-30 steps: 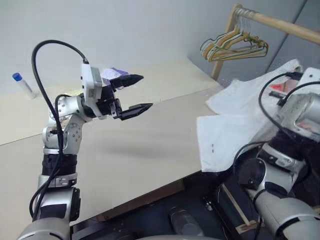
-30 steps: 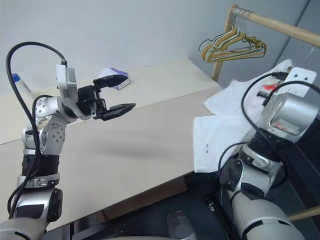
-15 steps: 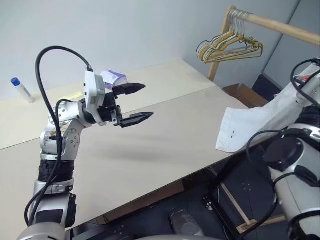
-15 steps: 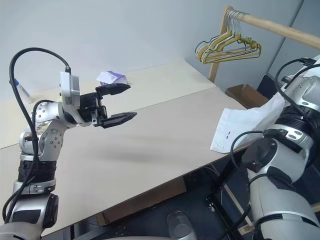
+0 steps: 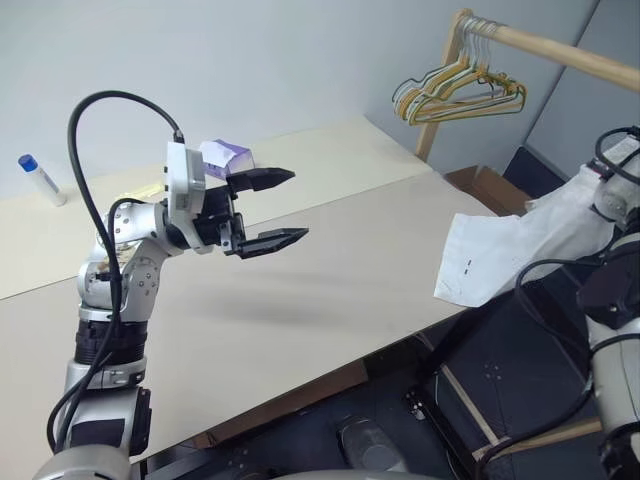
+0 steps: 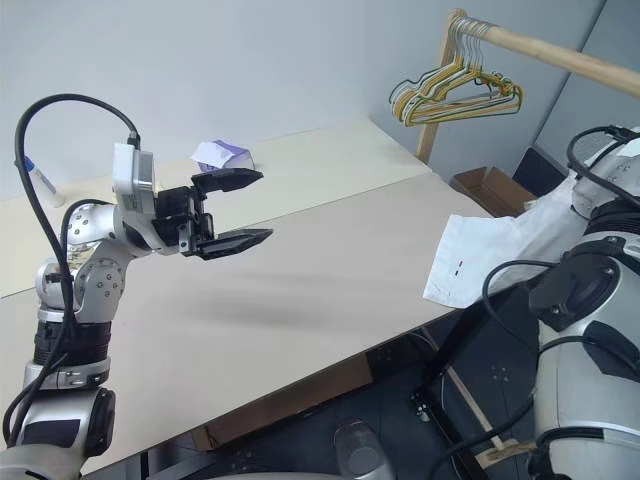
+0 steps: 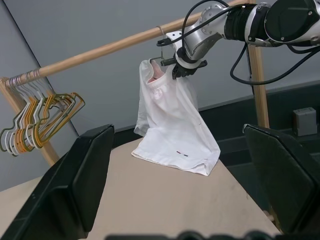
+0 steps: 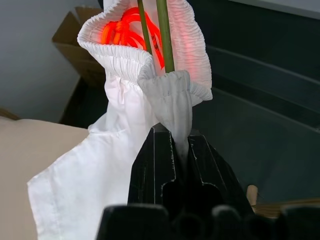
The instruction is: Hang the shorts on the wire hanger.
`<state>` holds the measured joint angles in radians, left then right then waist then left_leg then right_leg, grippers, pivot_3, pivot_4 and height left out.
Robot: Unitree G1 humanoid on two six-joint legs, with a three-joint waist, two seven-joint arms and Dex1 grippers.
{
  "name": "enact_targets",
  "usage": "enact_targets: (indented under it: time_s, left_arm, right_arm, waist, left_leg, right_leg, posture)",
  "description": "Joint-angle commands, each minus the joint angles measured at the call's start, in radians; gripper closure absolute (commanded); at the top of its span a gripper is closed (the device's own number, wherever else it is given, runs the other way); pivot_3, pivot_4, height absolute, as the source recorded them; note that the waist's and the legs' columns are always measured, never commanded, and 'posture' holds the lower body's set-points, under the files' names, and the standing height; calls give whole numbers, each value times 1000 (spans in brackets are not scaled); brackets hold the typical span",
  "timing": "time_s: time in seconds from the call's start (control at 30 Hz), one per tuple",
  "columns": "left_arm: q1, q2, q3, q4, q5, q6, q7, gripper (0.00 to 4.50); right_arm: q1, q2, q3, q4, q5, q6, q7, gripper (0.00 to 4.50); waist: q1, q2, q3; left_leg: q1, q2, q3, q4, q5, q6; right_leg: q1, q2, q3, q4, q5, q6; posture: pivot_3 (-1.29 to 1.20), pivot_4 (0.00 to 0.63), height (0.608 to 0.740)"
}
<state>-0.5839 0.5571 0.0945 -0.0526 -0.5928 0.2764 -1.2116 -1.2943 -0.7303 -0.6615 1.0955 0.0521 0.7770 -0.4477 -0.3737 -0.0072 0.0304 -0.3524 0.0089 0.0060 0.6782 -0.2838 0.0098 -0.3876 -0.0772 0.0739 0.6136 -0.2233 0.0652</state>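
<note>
The white shorts [image 5: 510, 245] hang at the table's right corner, one leg hem still resting on the tabletop. My right gripper [image 8: 181, 135] is shut on a fold of their gathered waistband. It also shows, raised under the wooden rail, as my right gripper [image 7: 180, 67]. Thin olive-green strands of the wire hanger [image 8: 164, 35] rise out of the waistband opening just past the fingertips; the rest of the hanger, except its hook up at the wooden rail, is hidden in the cloth. My left gripper [image 5: 297, 204] hovers open and empty above the table's left half, pointing toward the shorts.
A bunch of yellowish and pale hangers [image 5: 460, 90] hangs on a wooden rack rail [image 5: 550, 45] at the back right. A tissue pack [image 5: 228, 155] and a blue-capped bottle [image 5: 40, 178] sit far back on the beige table [image 5: 330, 290]. A cardboard box [image 5: 490, 185] stands beyond the right edge.
The right arm has lifted the shorts up and to the right: they lay spread on the table's right end and now hang with only a hem on the corner. The left gripper kept still.
</note>
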Motion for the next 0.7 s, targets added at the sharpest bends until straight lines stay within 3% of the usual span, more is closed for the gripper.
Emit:
enact_targets:
  time_s: [0.03, 0.47, 0.7]
  left_arm:
    - [-3, 1, 9, -26, -18, -6, 3, 44]
    - [9, -17, 3, -21, -6, -30, 9, 0]
    - [7, -13, 8, -15, -5, -36, 5, 0]
  right_arm:
    - [-24, -14, 46, 15, 14, -19, -4, 4500]
    - [5, 0, 158, -25, 3, -55, -62, 54]
    - [122, 82, 289, -321, -99, -79, -168, 19]
  waist:
    - [0, 0, 0]
    - [3, 0, 0]
    - [7, 1, 0]
  left_leg:
    - [0, 0, 0, 0, 0, 0]
    - [0, 0, 0, 0, 0, 0]
    - [0, 0, 0, 0, 0, 0]
  right_leg:
    - [0, 0, 0, 0, 0, 0]
    - [0, 0, 0, -1, 0, 0]
    - [0, 0, 1, 0, 1, 0]
  posture:
    - [-265, 0, 740]
    - [-257, 0, 740]
    - [-255, 0, 740]
